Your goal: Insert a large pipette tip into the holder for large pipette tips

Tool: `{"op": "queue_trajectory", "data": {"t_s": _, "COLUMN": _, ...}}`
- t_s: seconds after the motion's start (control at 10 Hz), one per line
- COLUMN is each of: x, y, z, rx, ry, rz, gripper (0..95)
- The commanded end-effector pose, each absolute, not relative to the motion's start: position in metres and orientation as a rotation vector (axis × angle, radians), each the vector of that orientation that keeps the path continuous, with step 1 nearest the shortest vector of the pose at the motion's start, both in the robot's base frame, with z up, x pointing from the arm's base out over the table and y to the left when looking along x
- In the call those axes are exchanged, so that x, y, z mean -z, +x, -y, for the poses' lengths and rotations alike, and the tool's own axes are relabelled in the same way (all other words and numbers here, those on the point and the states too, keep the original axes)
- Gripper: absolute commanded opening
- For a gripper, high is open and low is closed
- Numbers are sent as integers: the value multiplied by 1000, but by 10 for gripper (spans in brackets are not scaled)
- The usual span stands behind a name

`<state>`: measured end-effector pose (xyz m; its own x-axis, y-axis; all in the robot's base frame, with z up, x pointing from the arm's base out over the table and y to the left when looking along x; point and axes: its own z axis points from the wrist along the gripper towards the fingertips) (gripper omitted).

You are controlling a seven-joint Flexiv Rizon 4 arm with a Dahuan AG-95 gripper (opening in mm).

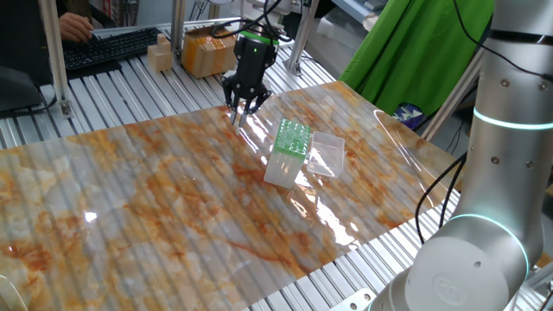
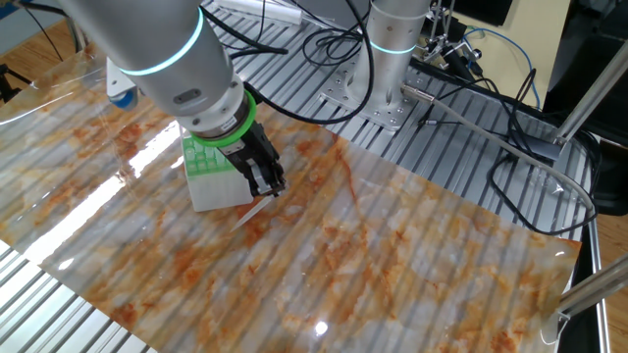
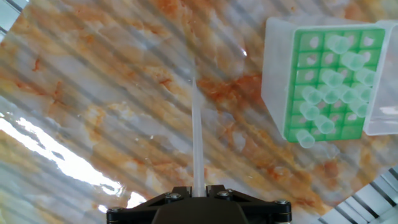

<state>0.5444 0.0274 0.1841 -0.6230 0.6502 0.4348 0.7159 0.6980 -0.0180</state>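
Grip: my black two-finger gripper [image 3: 198,190] pinches the thin translucent pipette tip [image 3: 197,124], jaws narrow.
Holder: white box, green grid [image 3: 326,78], just beside.
Risk: slanted tip may miss its hole.

Glossy grey arm [image 2: 162,44], glowing cyan ring, black fingers [image 1: 244,101]

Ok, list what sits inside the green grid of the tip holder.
In the hand view, the holder has translucent tips standing in many holes of its green grid; several holes look empty. Their lower ends are hidden inside the box. The gripper holds another tip beside it.
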Motion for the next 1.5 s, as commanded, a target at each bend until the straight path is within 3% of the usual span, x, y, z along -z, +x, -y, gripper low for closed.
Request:
{"op": "queue_trajectory", "data": {"t_s": 0.1, "x": -187, "y": 545, "z": -26, "rx": 222, "ry": -1064, "rz": 2483, "gripper": 0}}
{"op": "queue_trajectory", "data": {"t_s": 1.5, "x": -240, "y": 517, "z": 7, "rx": 247, "ry": -1010, "rz": 2423, "gripper": 0}}
